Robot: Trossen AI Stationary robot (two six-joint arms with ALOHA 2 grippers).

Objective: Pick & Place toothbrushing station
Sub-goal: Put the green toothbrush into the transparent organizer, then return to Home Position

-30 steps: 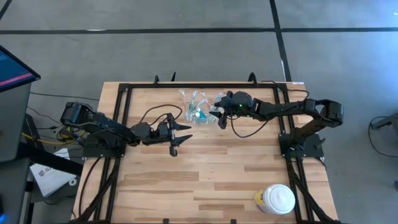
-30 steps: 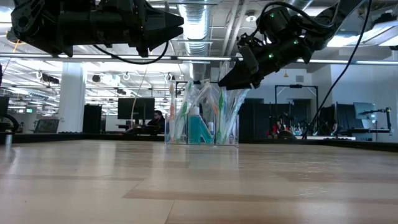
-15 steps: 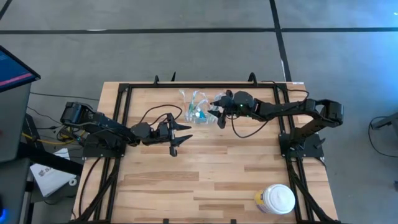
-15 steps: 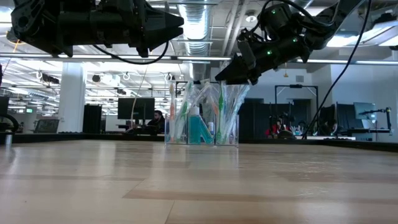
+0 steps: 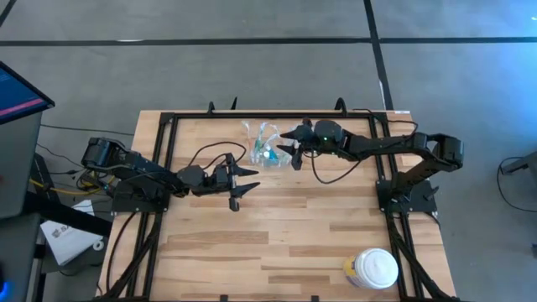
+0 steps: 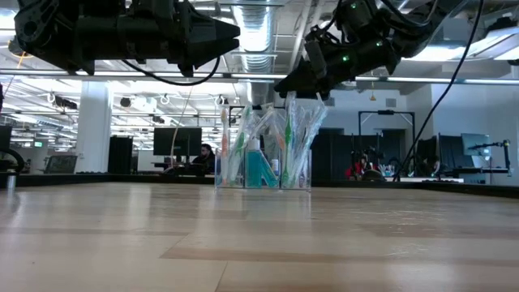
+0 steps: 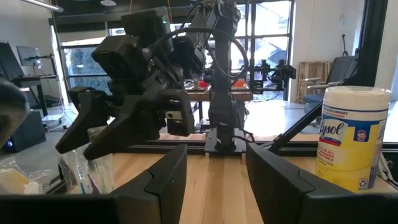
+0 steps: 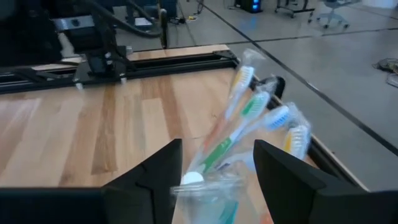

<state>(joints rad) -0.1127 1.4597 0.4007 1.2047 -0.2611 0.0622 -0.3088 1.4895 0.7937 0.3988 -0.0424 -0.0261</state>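
1. Your holder (image 5: pixel 262 143) stands on the desk (image 5: pixel 285 243) at 12 o'clock, brushes (image 8: pixel 239 118) splayed upward.
2. Your right claw (image 5: pixel 293 146) hangs released just beside it; the left claw (image 5: pixel 242 184), also released, waits near centre.
3. Expect light, slick, tippy plastic: grip the holder's stiff wall, not the brushes.

Floor (image 5: pixel 252 67): grey concrete with dark seam lines, around a light wood table (image 5: pixel 277 243). Monitor (image 5: pixel 17 92) with lit screen at 9 o'clock off the table. Low view: open hall, white column (image 6: pixel 93 126), strip ceiling lights (image 6: pixel 259 32), dark monitors (image 6: pixel 174 142), seated person (image 6: pixel 204 156) far behind. Left wrist view: tall windows (image 7: pixel 273 31), daylight.
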